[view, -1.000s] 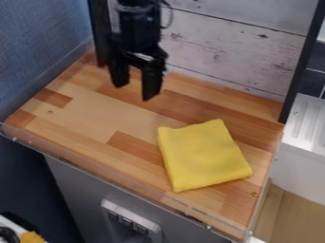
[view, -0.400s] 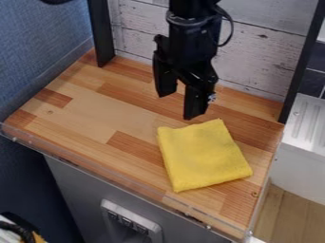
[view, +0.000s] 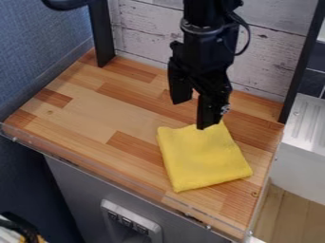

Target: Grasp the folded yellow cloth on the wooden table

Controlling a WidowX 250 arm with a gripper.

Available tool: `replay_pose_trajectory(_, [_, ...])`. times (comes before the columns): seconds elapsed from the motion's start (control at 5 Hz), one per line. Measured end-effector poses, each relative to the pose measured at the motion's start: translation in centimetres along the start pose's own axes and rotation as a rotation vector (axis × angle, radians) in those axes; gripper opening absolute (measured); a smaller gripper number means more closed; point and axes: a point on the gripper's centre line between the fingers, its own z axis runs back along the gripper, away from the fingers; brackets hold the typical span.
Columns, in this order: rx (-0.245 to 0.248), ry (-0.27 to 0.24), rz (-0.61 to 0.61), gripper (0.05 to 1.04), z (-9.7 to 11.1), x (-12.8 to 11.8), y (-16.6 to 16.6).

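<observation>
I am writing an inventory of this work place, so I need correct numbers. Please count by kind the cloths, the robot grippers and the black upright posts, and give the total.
Folded yellow cloth: 1
Black two-finger gripper: 1
Black upright posts, one at left and one at right: 2
Total: 4

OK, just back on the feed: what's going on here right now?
The robot's black gripper hangs over the wooden counter with its jaws apart and nothing between them. A folded yellow cloth lies flat on the counter just below it. One jaw's tip overlaps the cloth's upper edge in this view; whether it touches, I can't tell.
</observation>
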Motion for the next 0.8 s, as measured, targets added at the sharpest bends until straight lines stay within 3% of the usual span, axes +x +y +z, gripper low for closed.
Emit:
replay_pose_trajectory(0.2, [-0.025,0.009,-0.021,0.999,-0.5,0.7,-0.3])
replay_pose_trajectory(0.4, [-0.052,0.025,-0.031,0.933,-0.6,1.4,-0.3])
replay_pose_trajectory(0.8, [-0.074,0.069,-0.057,0.376,-3.0,2.1,0.2])
